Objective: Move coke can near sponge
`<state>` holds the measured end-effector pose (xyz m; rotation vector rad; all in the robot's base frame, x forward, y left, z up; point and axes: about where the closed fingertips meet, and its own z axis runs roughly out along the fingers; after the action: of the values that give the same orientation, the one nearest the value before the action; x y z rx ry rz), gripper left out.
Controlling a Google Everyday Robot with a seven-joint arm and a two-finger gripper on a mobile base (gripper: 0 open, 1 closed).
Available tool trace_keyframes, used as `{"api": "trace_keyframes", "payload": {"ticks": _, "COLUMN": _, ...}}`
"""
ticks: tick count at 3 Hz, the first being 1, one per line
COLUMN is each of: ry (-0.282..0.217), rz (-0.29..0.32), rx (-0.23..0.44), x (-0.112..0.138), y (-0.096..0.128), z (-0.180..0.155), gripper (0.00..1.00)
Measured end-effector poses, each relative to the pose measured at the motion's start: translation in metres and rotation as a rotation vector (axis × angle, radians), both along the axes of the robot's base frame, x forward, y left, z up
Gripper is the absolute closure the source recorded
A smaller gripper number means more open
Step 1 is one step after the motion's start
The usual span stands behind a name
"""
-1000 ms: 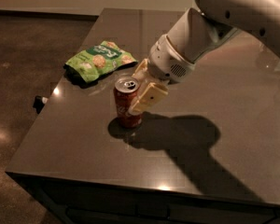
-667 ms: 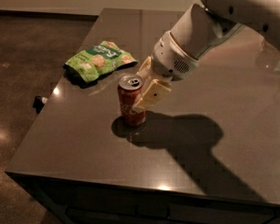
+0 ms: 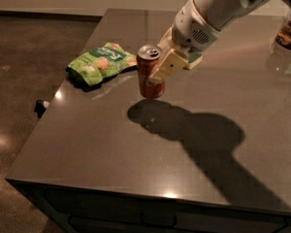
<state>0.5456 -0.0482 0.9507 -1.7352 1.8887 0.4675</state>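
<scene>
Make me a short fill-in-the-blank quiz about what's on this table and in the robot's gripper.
1. The gripper, over the table, is shut on the ___.
2. The coke can has a body that is ___ in colour.
3. Left of the coke can in the camera view lies a ___ snack bag.
Missing words: coke can; red; green.

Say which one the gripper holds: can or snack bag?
The coke can: upright, clamped between the gripper's fingers. The green snack bag lies apart on the table, untouched.
</scene>
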Motion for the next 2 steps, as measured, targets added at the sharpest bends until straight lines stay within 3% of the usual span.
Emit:
{"api": "trace_keyframes", "payload": {"ticks": 1, "ry": -0.079, "rz": -0.121, "rx": -0.002, "x": 0.043, "y": -0.033, "z": 0.025, "gripper": 1.0}}
{"api": "trace_keyframes", "payload": {"ticks": 2, "ry": -0.134, "rz": -0.28, "rx": -0.011, "x": 0.091, "y": -0.089, "z": 0.037, "gripper": 1.0}}
